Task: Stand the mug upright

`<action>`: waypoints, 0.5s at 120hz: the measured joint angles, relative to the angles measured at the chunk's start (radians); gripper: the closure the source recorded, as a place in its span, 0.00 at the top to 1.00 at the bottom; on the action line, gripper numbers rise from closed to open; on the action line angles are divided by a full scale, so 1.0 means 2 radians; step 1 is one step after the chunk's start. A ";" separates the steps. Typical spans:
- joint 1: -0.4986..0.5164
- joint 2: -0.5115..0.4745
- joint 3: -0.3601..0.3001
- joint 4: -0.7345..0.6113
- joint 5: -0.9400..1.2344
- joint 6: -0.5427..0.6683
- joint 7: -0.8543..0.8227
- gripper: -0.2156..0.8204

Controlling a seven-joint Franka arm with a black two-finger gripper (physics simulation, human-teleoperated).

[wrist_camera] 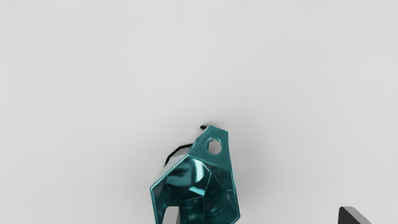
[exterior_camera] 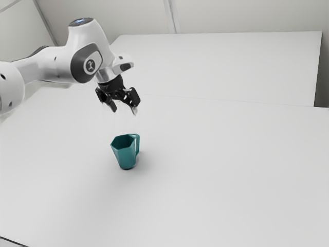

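Across a white table (exterior_camera: 216,175), with pale walls (exterior_camera: 139,15) behind and a second white surface (exterior_camera: 221,64) around one o'clock of the exterior view's centre, reach in with the arm (exterior_camera: 56,64) from between nine and ten o'clock. Hold the gripper (exterior_camera: 124,108) toward ten o'clock of that centre, pointed down, above the table. Have the fingers (wrist_camera: 171,215) spread wide apart. Find the teal mug (exterior_camera: 125,154) at about eight o'clock of the centre, at six o'clock from the gripper and apart from it. See it upright on the table, narrow base down, mouth up, handle (exterior_camera: 138,145) toward two o'clock of its body, a soft shadow (exterior_camera: 146,165) toward four. In the wrist view, look into its glossy, faceted inside, with one fingertip in front of the mouth and the other well off to the side, against bare table. Notice a round hole (wrist_camera: 214,147) in the handle, and past the mug's wall a thin black edge (wrist_camera: 174,151); cannot tell its source.
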 joint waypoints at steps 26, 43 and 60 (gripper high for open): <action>0.002 0.013 0.004 0.140 0.003 -0.123 0.005 0.77; 0.006 0.011 0.004 0.162 0.005 -0.172 0.008 0.78; 0.005 0.011 0.004 0.164 0.002 -0.196 0.009 0.79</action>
